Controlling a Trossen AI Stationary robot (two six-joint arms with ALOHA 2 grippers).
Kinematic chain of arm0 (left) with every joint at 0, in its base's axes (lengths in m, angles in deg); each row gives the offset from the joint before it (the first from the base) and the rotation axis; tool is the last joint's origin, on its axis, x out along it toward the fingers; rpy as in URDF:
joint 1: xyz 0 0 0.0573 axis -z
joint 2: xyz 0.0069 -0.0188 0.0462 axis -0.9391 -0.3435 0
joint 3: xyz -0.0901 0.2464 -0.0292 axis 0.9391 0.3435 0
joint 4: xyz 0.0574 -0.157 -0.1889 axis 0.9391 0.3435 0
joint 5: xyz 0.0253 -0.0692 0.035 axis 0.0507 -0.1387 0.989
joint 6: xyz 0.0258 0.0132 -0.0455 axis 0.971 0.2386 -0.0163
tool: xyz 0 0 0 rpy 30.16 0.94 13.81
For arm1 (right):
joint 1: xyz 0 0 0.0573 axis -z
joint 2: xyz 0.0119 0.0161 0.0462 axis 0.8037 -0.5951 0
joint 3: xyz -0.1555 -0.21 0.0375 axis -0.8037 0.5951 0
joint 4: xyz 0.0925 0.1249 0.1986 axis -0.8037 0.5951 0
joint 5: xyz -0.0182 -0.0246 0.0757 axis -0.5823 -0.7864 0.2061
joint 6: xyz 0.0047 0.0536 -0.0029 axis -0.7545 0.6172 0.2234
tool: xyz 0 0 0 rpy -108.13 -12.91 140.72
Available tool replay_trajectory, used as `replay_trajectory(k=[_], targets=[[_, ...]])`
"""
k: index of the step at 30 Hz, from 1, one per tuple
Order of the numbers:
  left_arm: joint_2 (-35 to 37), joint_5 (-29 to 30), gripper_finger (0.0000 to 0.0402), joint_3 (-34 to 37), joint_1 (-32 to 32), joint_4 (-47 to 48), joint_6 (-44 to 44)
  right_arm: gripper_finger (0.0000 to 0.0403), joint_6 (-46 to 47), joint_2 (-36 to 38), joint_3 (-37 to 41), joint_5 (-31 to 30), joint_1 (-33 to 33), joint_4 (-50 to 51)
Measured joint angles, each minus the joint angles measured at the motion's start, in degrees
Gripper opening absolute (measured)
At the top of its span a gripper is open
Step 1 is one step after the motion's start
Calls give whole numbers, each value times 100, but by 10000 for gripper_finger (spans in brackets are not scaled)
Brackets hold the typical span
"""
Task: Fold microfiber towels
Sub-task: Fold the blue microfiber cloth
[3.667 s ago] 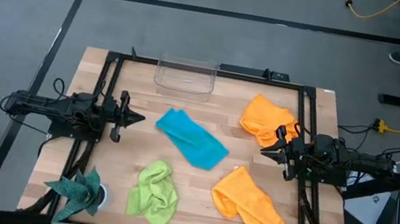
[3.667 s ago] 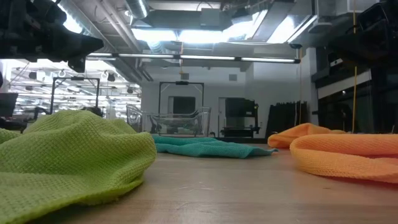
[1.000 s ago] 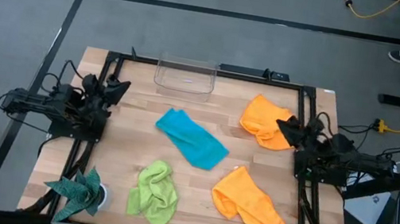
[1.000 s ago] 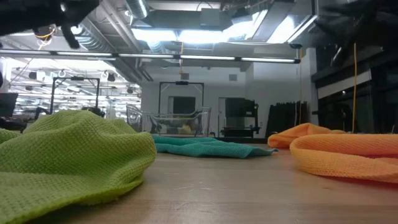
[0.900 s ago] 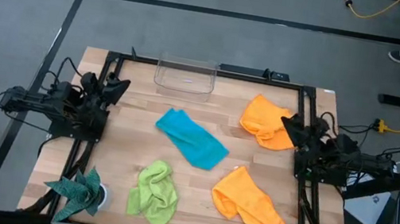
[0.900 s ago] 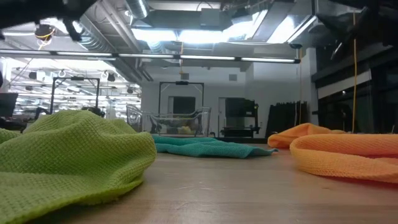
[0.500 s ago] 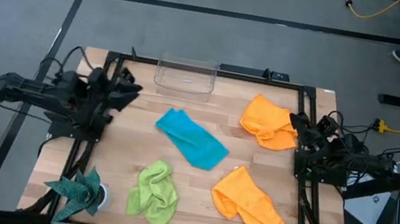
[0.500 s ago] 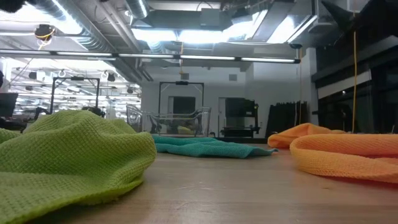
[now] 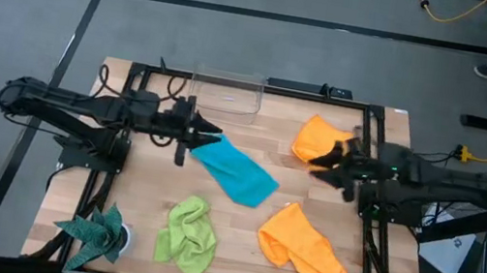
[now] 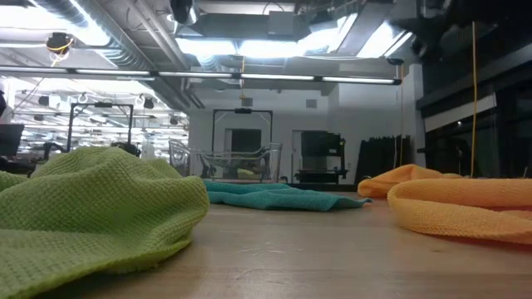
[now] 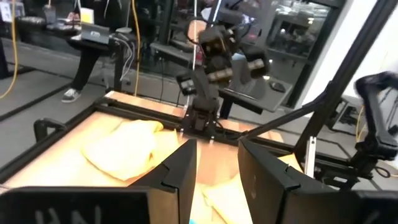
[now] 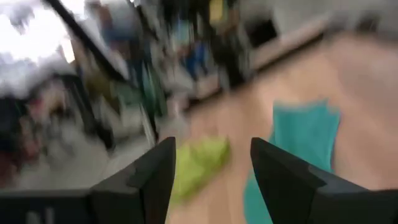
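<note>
Both arms have swung inward; left hand (image 9: pixel 207 136) open at turquoise towel (image 9: pixel 234 169); right hand (image 9: pixel 320 159) open, empty.

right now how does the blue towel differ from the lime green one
The turquoise-blue towel lies mostly flat in a long slanted strip mid-table; the lime-green towel is bunched into a wrinkled heap nearer the front edge. The left gripper, open, hovers at the blue towel's corner, while nothing is near the green one. The blue one spreads wider across the table; the green one is more compact. Both are soft cloths, neither folded neatly.
</note>
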Motion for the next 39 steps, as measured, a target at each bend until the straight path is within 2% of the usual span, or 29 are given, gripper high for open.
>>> replay_trajectory(k=[4, 10, 13, 16, 24, 27, 34, 39], targets=[[-121, 13, 108, -9, 2, 13, -13, 211, -592, -1211, -566, 412, -71, 934], [-126, 17, 108, -9, 2, 22, -23, 211, -2304, -2799, -1089, 401, -334, 1355], [-126, 19, 108, -9, 19, 20, -28, 211, -2836, -3429, -1175, 94, -415, 1350], [-126, 21, 108, -9, 80, 27, -26, 211, -2884, -3973, -1197, -314, -426, 1357], [-126, 39, 108, -9, 257, 63, -24, 211, -3167, -5143, -1198, -354, -430, 957], [-128, 43, 108, -9, 318, 68, -24, 211, -3168, -5483, -1197, -595, -428, 770], [-130, 83, 108, -9, 471, 64, -30, 211, -3643, -5999, -1216, -641, -394, 411], [-130, 85, 108, -9, 573, 50, -57, 210, -3513, -6137, -1225, -574, -238, 292]])
